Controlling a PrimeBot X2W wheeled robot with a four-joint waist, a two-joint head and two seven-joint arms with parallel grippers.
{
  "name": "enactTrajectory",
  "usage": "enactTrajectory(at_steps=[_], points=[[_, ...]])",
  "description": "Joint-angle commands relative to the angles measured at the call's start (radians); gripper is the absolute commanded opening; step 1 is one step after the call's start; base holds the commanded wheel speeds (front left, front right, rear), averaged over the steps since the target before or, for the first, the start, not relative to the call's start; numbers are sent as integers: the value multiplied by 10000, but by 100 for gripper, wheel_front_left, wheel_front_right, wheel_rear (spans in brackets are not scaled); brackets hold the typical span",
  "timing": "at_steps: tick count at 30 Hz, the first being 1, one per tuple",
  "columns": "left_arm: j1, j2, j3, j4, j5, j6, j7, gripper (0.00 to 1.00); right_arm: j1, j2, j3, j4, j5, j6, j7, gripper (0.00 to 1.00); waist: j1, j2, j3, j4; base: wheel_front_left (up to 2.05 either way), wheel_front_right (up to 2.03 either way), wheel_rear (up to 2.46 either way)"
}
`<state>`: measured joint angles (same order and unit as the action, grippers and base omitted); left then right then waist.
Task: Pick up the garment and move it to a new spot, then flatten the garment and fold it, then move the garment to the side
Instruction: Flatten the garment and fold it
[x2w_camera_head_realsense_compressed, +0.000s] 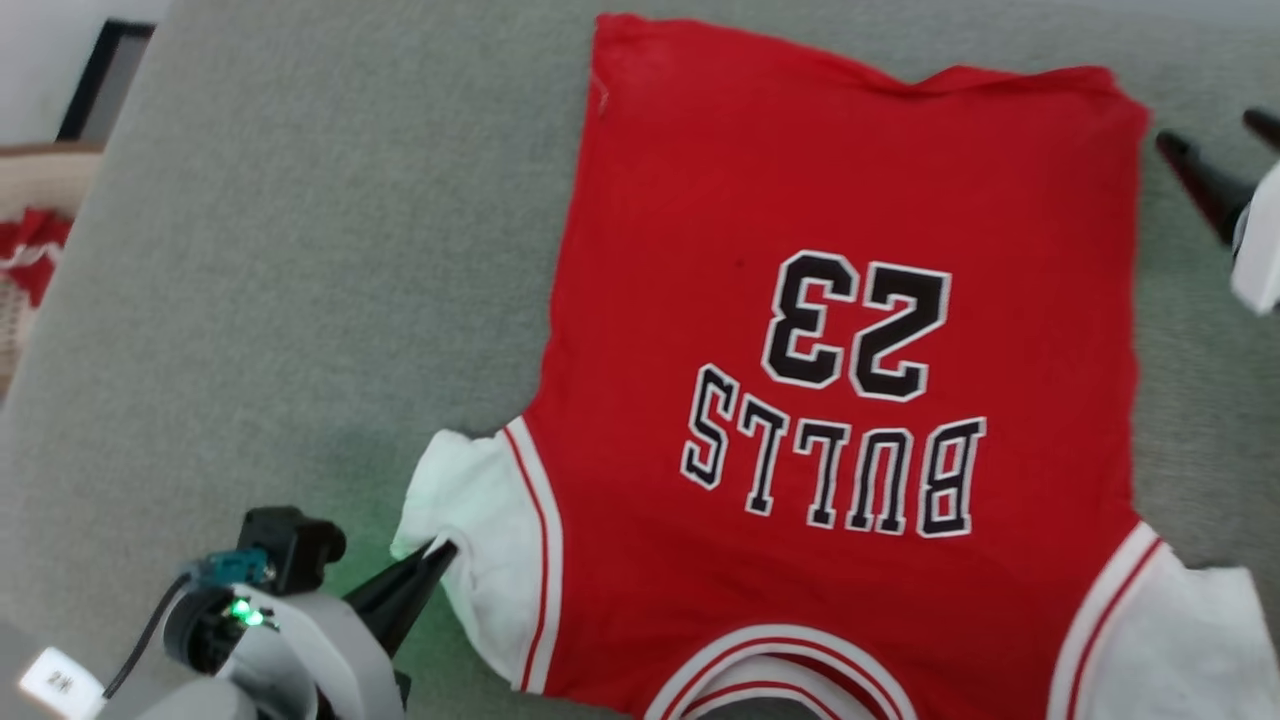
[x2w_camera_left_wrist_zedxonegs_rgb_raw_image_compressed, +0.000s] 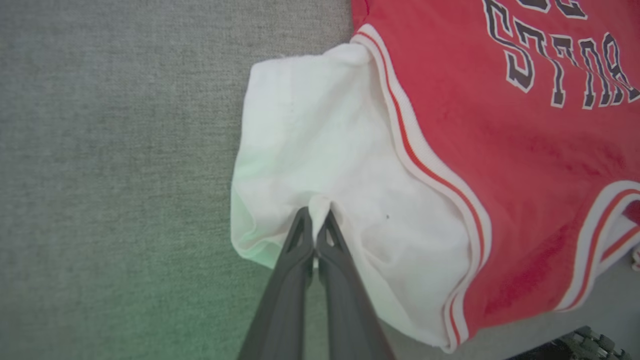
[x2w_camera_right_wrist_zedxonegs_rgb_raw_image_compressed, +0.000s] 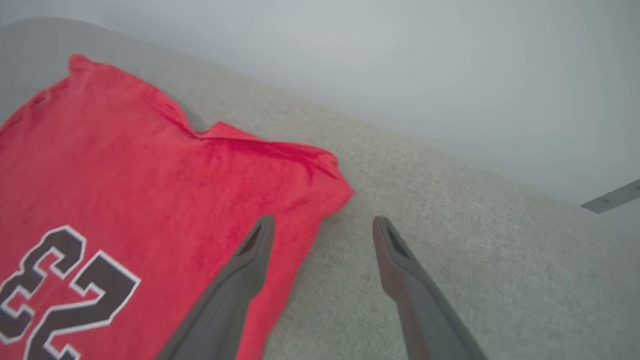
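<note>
The red jersey-style T-shirt with white sleeves and a black "23" (x2w_camera_head_realsense_compressed: 850, 250) is spread print-up on the grey fabric-covered surface (x2w_camera_head_realsense_compressed: 300, 250), across the centre and right of the head view, with its collar at the bottom edge. Flattening is judged to be the step in hand. The left end effector (x2w_camera_head_realsense_compressed: 440, 553), slanted in low from the lower left, is clamped shut on a pinch of the crumpled white short sleeve (x2w_camera_left_wrist_zedxonegs_rgb_raw_image_compressed: 310, 140). That sleeve is best drawn outward, low and slowly, so the body is not dragged. The right end effector (x2w_camera_right_wrist_zedxonegs_rgb_raw_image_compressed: 322, 225) is held spread and empty just beside the hem corner.
</note>
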<state>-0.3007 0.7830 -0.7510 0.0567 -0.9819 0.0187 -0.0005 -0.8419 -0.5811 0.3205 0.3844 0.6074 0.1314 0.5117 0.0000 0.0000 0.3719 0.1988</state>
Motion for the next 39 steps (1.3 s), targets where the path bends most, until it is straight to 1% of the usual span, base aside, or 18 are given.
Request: enactTrajectory(at_steps=[1, 5, 11, 15, 19, 20, 21, 23, 28, 30, 34, 37, 39], points=[[-235, -136, -32, 66, 123, -129, -30, 0, -528, 121, 3, 563, -151, -16, 54, 100, 0, 0, 556, 580, 0, 0, 0], [-660, -482, -174, 280, 277, -398, -50, 0, -1771, 405, -20, 2377, -356, -16, 273, 100, 0, 0, 906, 1028, 0, 0, 0], [-1124, -1010, -391, 728, 359, -775, -100, 0, -3055, 740, -345, 4854, -872, -16, 970, 100, 0, 0, 1267, 1577, 0, 0, 0], [-1309, -1255, -512, 1032, 405, -945, -147, 0, -3443, 1002, -575, 6301, -1147, -16, 1597, 100, 0, 0, 1390, 1833, 0, 0, 0], [-1411, -1395, -604, 1305, 394, -1061, -190, 0, -3629, 1266, -822, 7496, -1416, -14, 2165, 100, 0, 0, 1402, 1942, 0, 0, 0], [-1432, -1410, -621, 1364, 379, -1087, -208, 0, -3648, 1339, -798, 7728, -1518, -14, 2355, 86, 0, 0, 1391, 1947, 0, 0, 0], [-1433, -1425, -628, 1429, 359, -1090, -232, 0, -3664, 1425, -749, 7913, -1555, -11, 2567, 2, 0, 0, 1374, 1941, 0, 0, 0], [-1426, -1421, -629, 1542, 313, -1118, -244, 0, -3674, 1536, -629, 8179, -1645, -5, 3022, 0, 0, 0, 1313, 1895, 0, 0, 0], [-1355, -1371, -582, 1750, 193, -1146, -339, 0, -3967, 1344, -695, 8041, -1745, -16, 2538, 0, 0, 0, 1126, 1652, 0, 0, 0], [-1314, -1315, -543, 1839, 127, -1145, -354, 0, -3999, 1346, -552, 7914, -1821, -17, 2498, 0, 0, 0, 1008, 1490, 0, 0, 0], [-1250, -1142, -429, 1936, 44, -1088, -386, 0, -3825, 1332, -88, 7378, -1607, -17, 2723, 0, 0, 0, 684, 1066, 0, 0, 0], [-1156, -943, -316, 1931, -43, -1004, -405, 0, -3418, 1352, 347, 6680, -1242, -17, 2911, 0, 0, 0, 367, 675, 0, 0, 0], [-1061, -828, -258, 1881, -129, -928, -370, 0, -3029, 1223, 670, 6078, -821, -17, 3041, 0, 0, 0, 140, 408, 0, 0, 0]])
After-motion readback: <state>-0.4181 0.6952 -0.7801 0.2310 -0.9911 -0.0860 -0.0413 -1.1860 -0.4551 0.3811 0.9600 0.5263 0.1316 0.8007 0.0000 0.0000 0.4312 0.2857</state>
